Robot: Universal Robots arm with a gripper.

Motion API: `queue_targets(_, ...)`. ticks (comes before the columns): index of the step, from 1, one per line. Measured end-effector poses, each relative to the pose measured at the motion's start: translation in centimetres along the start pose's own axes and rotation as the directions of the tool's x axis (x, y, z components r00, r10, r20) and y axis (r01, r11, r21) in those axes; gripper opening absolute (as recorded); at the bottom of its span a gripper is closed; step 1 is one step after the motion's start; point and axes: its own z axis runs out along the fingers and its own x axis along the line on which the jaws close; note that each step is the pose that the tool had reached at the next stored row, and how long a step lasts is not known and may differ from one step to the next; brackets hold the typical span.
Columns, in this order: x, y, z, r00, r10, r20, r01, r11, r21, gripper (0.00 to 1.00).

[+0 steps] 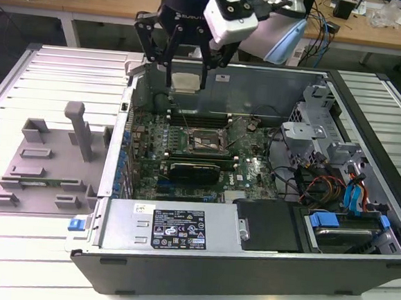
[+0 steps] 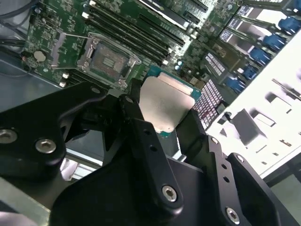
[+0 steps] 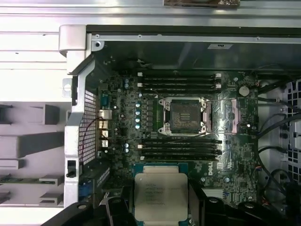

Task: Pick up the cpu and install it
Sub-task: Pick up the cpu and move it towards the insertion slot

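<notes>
- Fixture (image 1: 47, 159): a grey moulded tray with an upright post. It sits on the slatted table (image 1: 11, 260), well off to the exterior view's left of the socket and outside the case.
- Case (image 1: 247, 265): a dark tower lying on its side with the panel off, so the green board (image 1: 254, 171) is open from above. Its perforated wall (image 3: 87, 127) stands between the fixture and the socket.
- Claw (image 1: 186, 79) (image 2: 164, 110) (image 3: 161, 202): black, with the fingers (image 2: 141, 132) drawn in narrow and clamped on two opposite edges of the cpu.
- Cpu (image 1: 185, 83) (image 2: 167, 106) (image 3: 161, 195): a flat square chip with a silvery-grey metal lid, a paler rim and a thin green edge. Faint print shows on the lid, which faces up toward the wrist. It hangs in the claw above the board, clear of it and not over the socket.
- Socket (image 1: 204, 143) (image 2: 109, 59) (image 3: 184, 115): a silvery metal square frame with its middle bare. Its hinged plate (image 3: 231, 115) lies folded open beside it.
- Slots (image 3: 181, 148): long black banks flank the socket on two sides. In the first wrist view one bank lies between the cpu and the socket.
- Card (image 1: 195, 170): black, just beside the socket on the near side in the exterior view.
- Box (image 1: 173, 228): grey with a label, farther out on that same side.
- Cables (image 1: 302, 179): a loose tangle to the exterior view's right of the socket, apart from it.
- Bays (image 1: 353, 197): grey metal with blue tabs, farthest right.
</notes>
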Motion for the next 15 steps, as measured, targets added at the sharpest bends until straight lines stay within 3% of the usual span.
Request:
queue_targets(3, -1.33, -0.04, 0.50, 0.9999, 0.001, -0.0122, -0.001, 1.0000, -0.0001, 0.55)
queue_targets(6, -2.01, -0.05, 0.73, 0.9998, 0.001, -0.0179, -0.001, 1.0000, -0.0002, 0.55)
queue_targets(11, -2.08, -0.05, 0.81, 0.9998, 0.001, -0.0179, -0.001, 1.0000, -0.0003, 0.55)
queue_targets(15, -2.66, -0.08, 1.40, 0.9998, 0.001, -0.0180, -0.001, 1.0000, -0.0001, 0.55)
